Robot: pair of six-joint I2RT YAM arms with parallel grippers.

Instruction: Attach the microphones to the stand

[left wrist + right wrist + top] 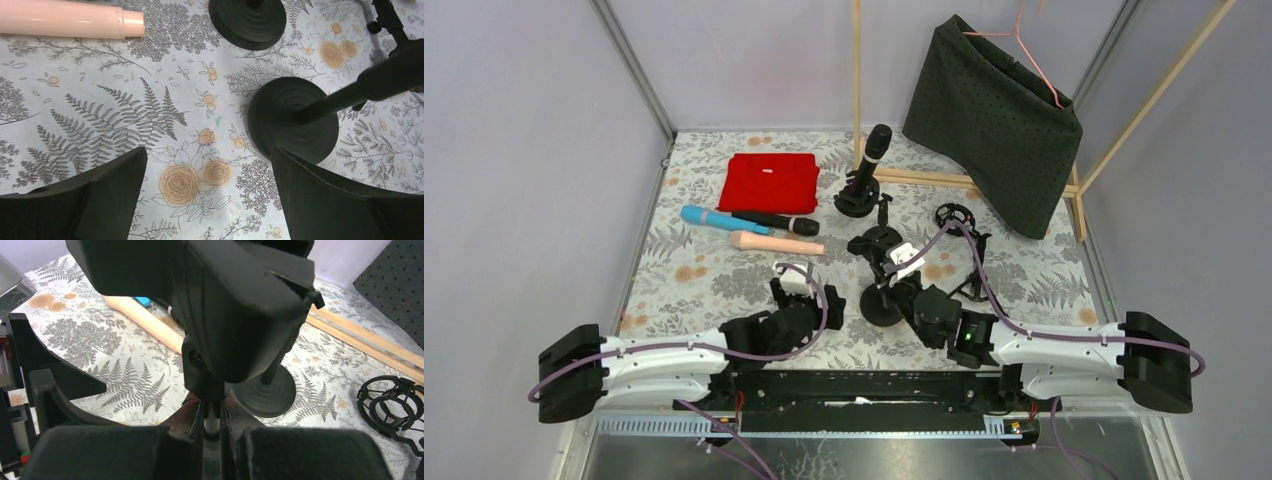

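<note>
**Four microphones, one mounted, as robot braces an empty stand**

Four microphones share the flowered counter (704, 290). One black microphone (876, 145) stands clipped upright in the far stand (856, 205). The blue microphone (707, 216), a second black microphone (776, 222) and the pink microphone (774, 243) lie close together just in front of a red cloth (774, 182), not yet mounted.

Three round-footed stands can be counted. The middle stand (874, 242) and the nearest stand (886, 308) hold nothing, and one ring-shaped cradle (954, 215) sits to their right.

The right end effector (212, 422) is clamped on a slim part of the nearest stand, just below its clip. This is probably to keep the stand from tipping or sliding when a microphone is pushed in.

The left end effector (210, 200) hangs wide open and empty above bare counter, between the pink microphone's tail and the nearest stand's foot. It seems poised to fetch that microphone, the closest of the three.

One dark cloth (994, 120) droops from a hanger (1024, 40) on a wooden frame (857, 70) at the back.
</note>
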